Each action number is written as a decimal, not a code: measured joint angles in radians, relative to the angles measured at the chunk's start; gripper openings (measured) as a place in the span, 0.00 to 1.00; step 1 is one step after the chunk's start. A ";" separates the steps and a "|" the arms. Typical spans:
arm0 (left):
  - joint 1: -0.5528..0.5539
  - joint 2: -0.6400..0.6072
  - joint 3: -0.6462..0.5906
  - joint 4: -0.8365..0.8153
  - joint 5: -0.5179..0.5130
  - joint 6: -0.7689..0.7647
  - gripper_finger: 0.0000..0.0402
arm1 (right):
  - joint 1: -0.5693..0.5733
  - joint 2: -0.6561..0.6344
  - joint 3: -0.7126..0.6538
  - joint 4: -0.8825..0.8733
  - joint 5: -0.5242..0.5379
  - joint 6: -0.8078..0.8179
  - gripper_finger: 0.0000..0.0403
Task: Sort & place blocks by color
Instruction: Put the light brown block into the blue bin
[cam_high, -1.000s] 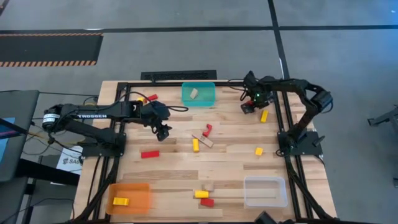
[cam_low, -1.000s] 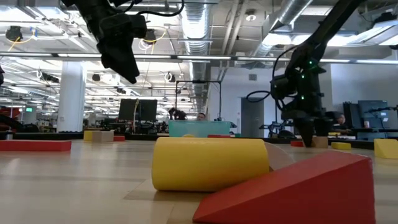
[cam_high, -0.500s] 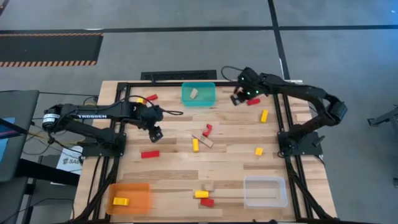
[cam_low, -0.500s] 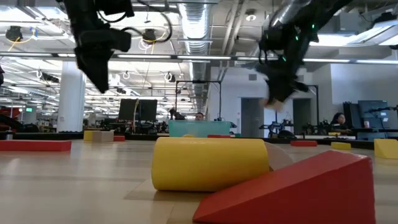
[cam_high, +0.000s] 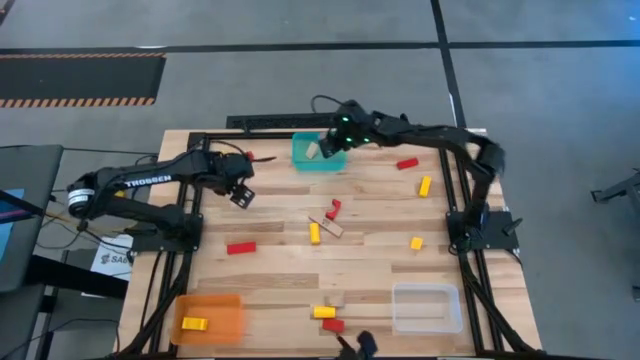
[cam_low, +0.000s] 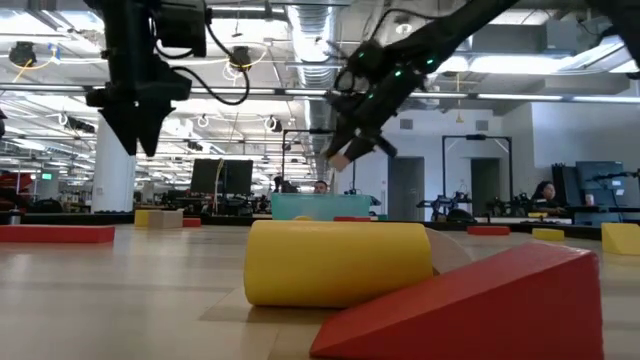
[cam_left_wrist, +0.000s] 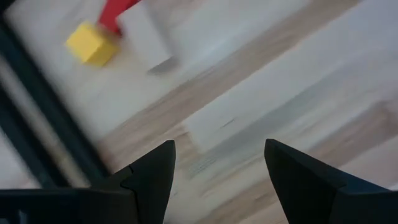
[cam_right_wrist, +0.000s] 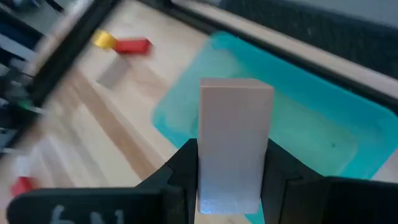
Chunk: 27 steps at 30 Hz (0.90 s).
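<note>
One plain tan wooden block (cam_right_wrist: 235, 140) is pinched in the right gripper (cam_high: 333, 140), poised above the teal plastic bin (cam_high: 330, 157); released off-centre, it might clip the rim and tumble onto the tabletop (cam_high: 370, 240). That arm reaches far across, while the left gripper (cam_high: 240, 193), fingers apart and empty, hovers near the red-and-yellow pieces (cam_left_wrist: 99, 34).
</note>
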 joint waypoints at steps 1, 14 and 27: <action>0.013 -0.004 0.000 -0.010 -0.010 0.007 0.59 | -0.003 0.032 0.033 -0.029 0.000 -0.013 0.29; 0.085 -0.028 0.000 0.008 -0.045 0.013 0.59 | -0.049 0.188 0.247 -0.232 -0.017 -0.053 0.86; 0.116 -0.028 0.000 0.103 -0.105 0.005 0.69 | -0.032 -0.036 0.247 -0.473 -0.017 -0.140 0.95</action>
